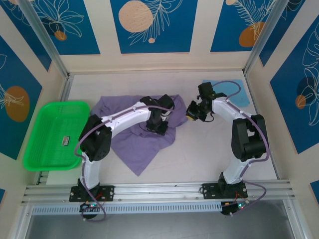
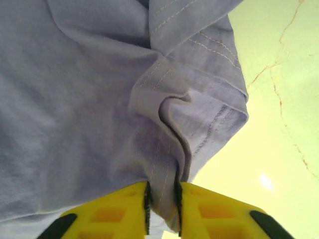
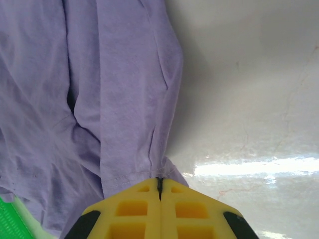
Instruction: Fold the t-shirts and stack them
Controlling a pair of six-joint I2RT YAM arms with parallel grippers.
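Note:
The lavender t-shirt [image 1: 142, 149] lies crumpled in the middle of the table. My left gripper [image 1: 160, 123] is over its right part. In the left wrist view a stitched fold of the shirt [image 2: 75, 99] runs down between the yellow fingers, and the left gripper [image 2: 162, 194] is slightly open around it. My right gripper [image 1: 192, 112] sits at the shirt's right edge. Its jaws [image 3: 159, 183] are pressed together on the hem of the lavender cloth [image 3: 114, 99]. The light blue t-shirt [image 1: 239, 95] lies folded at the back right, partly behind the right arm.
A bright green tray [image 1: 50, 119] stands at the left edge with a small dark item [image 1: 66, 142] in it; a corner of the tray [image 3: 7, 219] appears beside the cloth. Walls enclose the table on three sides. Bare tabletop lies in front of the shirt and to its right.

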